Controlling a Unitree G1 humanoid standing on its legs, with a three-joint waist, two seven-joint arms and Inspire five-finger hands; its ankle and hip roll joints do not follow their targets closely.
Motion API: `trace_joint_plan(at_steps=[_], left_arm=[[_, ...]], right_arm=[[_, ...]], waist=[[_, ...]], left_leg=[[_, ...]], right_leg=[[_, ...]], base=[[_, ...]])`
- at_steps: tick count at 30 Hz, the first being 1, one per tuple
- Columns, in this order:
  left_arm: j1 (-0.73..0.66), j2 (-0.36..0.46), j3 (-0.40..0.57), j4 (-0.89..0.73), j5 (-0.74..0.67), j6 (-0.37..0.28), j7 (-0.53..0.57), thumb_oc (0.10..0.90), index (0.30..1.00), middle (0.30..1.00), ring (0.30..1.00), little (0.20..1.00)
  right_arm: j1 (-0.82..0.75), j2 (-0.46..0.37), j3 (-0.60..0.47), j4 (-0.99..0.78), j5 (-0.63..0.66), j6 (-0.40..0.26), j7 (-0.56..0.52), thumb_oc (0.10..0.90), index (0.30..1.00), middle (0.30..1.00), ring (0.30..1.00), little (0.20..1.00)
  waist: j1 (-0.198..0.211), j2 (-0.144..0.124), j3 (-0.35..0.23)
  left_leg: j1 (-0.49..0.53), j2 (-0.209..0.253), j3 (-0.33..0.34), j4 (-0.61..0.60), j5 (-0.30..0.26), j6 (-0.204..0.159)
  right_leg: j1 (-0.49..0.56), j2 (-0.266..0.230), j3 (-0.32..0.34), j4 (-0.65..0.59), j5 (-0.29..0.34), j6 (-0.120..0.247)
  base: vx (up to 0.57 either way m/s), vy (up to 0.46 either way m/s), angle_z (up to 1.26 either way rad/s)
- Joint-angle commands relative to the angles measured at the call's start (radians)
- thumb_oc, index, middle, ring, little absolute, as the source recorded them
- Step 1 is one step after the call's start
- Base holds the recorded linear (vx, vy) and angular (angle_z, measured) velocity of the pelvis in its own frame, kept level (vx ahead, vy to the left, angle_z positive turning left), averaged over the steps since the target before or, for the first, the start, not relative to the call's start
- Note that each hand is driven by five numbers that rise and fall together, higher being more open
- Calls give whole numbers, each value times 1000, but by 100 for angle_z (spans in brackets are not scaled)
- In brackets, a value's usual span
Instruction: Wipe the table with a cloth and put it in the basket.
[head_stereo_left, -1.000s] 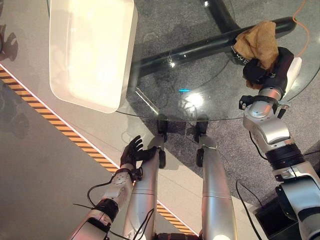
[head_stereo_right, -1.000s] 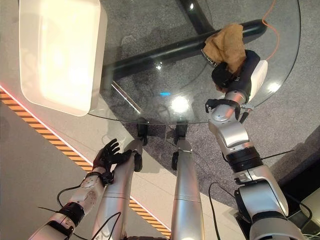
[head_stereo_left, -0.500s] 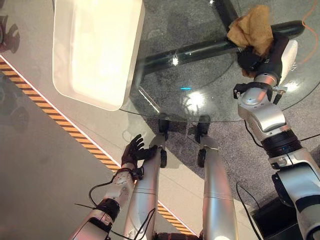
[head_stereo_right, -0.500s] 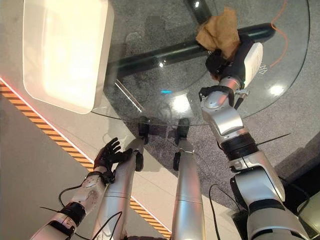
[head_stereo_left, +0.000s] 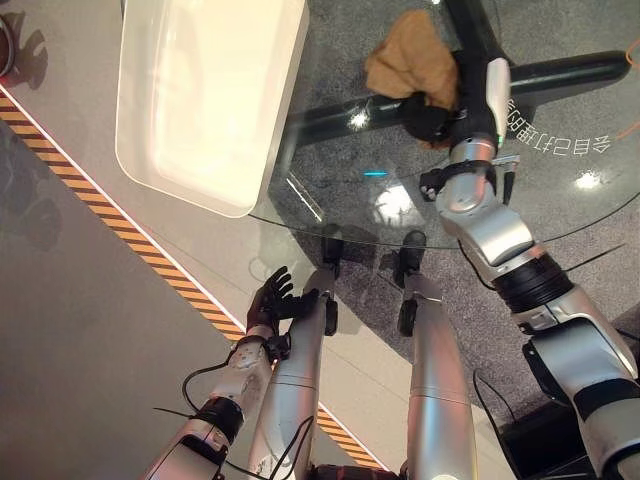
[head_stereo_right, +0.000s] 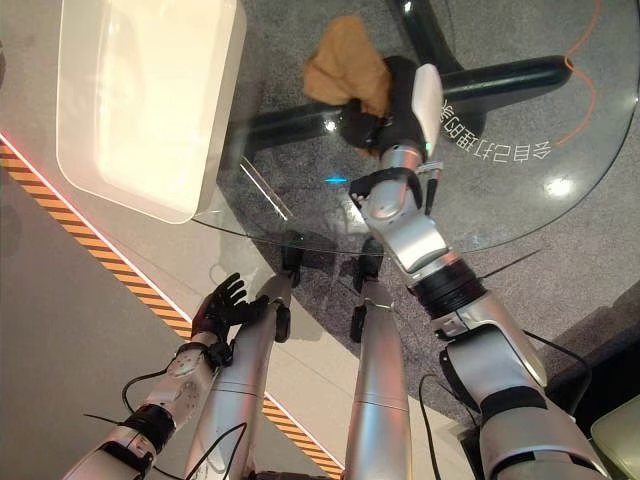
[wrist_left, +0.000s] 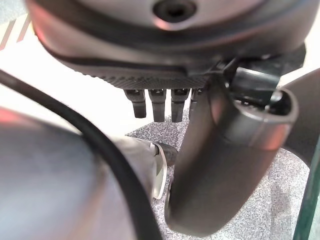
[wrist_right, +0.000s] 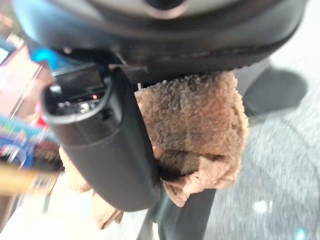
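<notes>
Right hand (head_stereo_left: 432, 117): dark fingers curled over the cloth, thumb clamped against it, palm down on the table top.
Cloth (head_stereo_left: 408, 58): tan, nubbly terry, crumpled into a loose lump; lies on the glass, bunched beyond and under the right hand.
Table (head_stereo_left: 560, 200): round, clear glass, glossy with light glints; dark tubular legs show through it.
Basket (head_stereo_left: 200, 100): white, smooth, rectangular tray shape with rounded corners; sits at the table's left edge, well apart from the cloth.
Left hand (head_stereo_left: 272, 302): low by the robot's side, fingers straight and spread, holding nothing.
Floor (head_stereo_left: 80, 330): grey, with an orange-and-black striped strip.
</notes>
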Motion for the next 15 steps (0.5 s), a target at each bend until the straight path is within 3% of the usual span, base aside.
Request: trace_joint_plan(at_steps=[1, 7, 15], left_arm=[[155, -34, -24, 36, 46, 14, 8, 800, 900, 900, 900, 900], [154, -39, -35, 41, 49, 5, 9, 800, 900, 900, 900, 900], [143, -32, -44, 46, 41, 4, 16, 800, 900, 900, 900, 900]], right_arm=[[25, -6, 18, -119, -104, -50, 79, 100, 300, 300, 300, 200], [77, 23, 92, -110, -163, -40, 157, 100, 300, 300, 300, 200], [87, 26, 123, -104, -166, -49, 163, 100, 300, 300, 300, 200]], waist=[[-3, 50, -19], [-4, 45, -19], [-7, 44, -19]], left_leg=[[16, -64, 17, 14, -63, 48], [9, -62, 19, 13, -57, 44], [9, -59, 19, 15, -58, 41]], right_leg=[[11, 51, -23, -82, 56, 22], [7, 48, -29, -87, 59, 22], [9, 46, -31, -90, 59, 23]], base=[[11, -28, 12], [4, -17, 2], [3, -12, 1]])
